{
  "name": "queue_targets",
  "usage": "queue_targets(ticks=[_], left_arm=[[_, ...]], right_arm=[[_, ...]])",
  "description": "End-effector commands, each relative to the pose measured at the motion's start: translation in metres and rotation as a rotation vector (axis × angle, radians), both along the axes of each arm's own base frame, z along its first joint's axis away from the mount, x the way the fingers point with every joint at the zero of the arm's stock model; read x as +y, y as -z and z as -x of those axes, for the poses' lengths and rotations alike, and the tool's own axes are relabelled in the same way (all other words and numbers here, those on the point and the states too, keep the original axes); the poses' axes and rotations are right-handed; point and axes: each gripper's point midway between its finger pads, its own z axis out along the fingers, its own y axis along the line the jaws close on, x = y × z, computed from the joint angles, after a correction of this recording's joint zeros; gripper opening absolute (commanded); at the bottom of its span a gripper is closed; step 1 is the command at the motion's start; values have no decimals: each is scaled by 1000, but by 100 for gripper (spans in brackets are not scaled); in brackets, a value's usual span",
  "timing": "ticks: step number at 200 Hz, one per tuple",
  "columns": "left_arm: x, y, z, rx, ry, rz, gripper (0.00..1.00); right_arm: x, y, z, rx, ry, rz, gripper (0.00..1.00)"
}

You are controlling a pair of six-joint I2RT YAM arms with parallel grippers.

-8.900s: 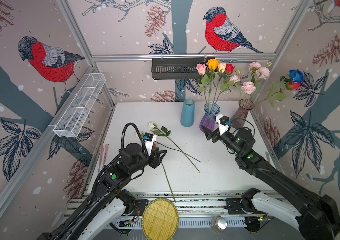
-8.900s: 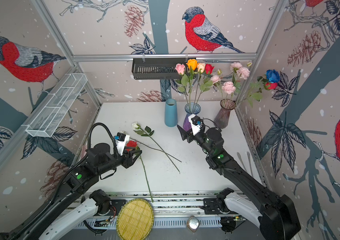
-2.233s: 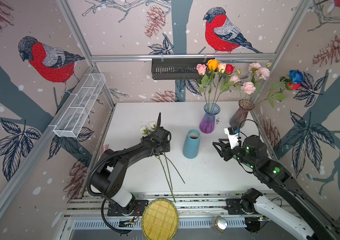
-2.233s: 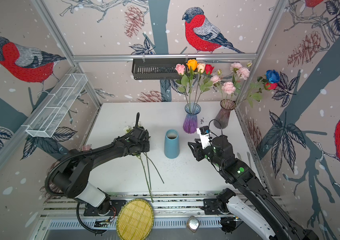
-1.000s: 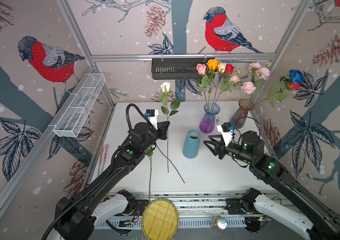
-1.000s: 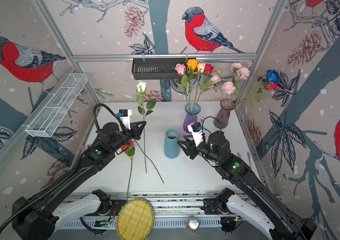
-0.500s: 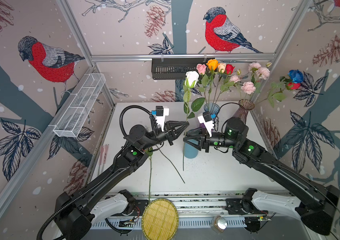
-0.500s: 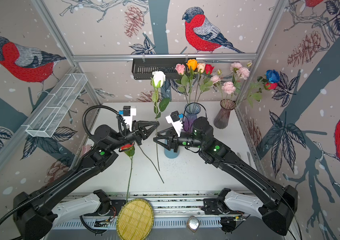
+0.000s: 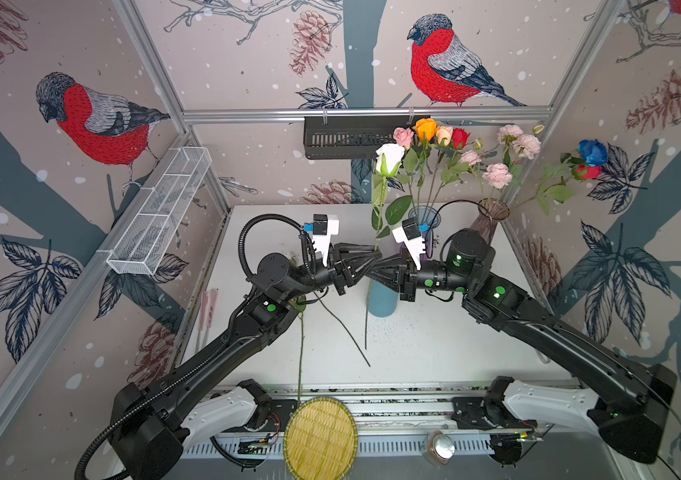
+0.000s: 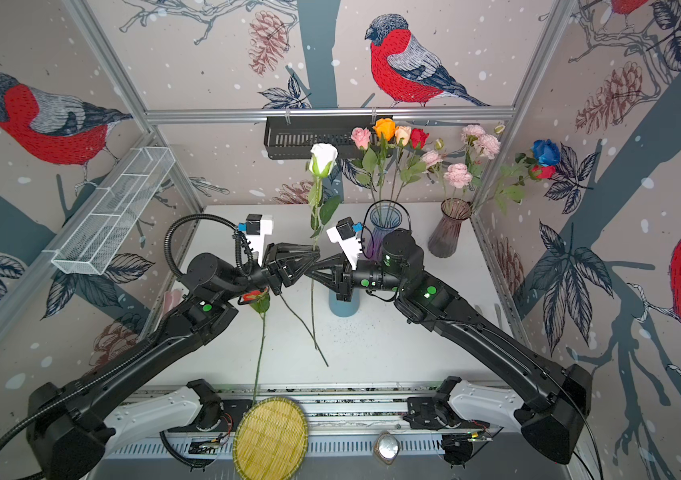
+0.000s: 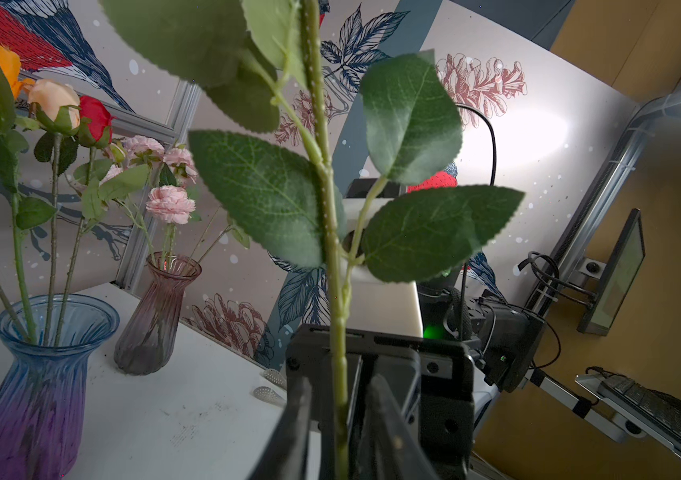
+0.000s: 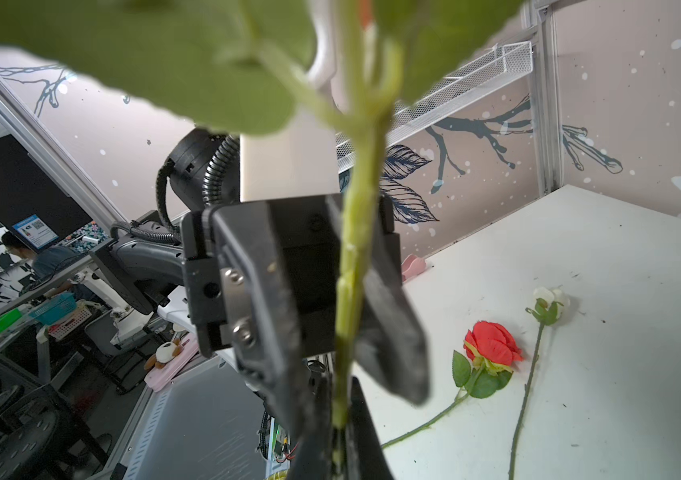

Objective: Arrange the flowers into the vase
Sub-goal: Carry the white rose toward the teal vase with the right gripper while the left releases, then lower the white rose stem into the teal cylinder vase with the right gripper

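White rose: upright in the air over the middle of the tabletop, stem hanging beside the teal vase. Right gripper: clamped on the stem. Left gripper: jaws parted, stem between them, tips close to the right one's. Red rose, white bud: lying flat toward the left edge. Purple vase: back edge. Mauve vase: back right corner. Both hold flowers.

Leafy stem between parted left claw
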Motion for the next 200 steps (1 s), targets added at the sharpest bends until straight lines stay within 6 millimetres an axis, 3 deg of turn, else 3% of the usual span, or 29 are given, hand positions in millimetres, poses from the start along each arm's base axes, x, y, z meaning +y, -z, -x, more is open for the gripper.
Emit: queue_targets(ticks=[1,20,52,69,93,123,166,200], left_arm=[[6,-1,-3,-11,-58,-9,64],[21,24,-28,84,-244,-98,65],[66,76,-65,261,-553,-234,65],[82,101,-71,339,-579,-256,67],[98,127,-67,401,-601,-255,68],[109,144,-61,425,-632,-260,69],[109,147,-60,431,-624,-269,69],[108,148,-60,432,-621,-272,69]], right_arm=[[-11,-15,-13,-103,100,24,2],[-26,-32,-34,-199,238,76,2],[-53,-74,-67,-357,471,90,2],[-63,-87,-80,-400,544,79,2],[-66,-91,-92,-399,564,80,2],[-67,-91,-97,-402,575,63,2],[-62,-88,-102,-398,570,56,2],[-56,-70,-107,-370,548,61,2]])
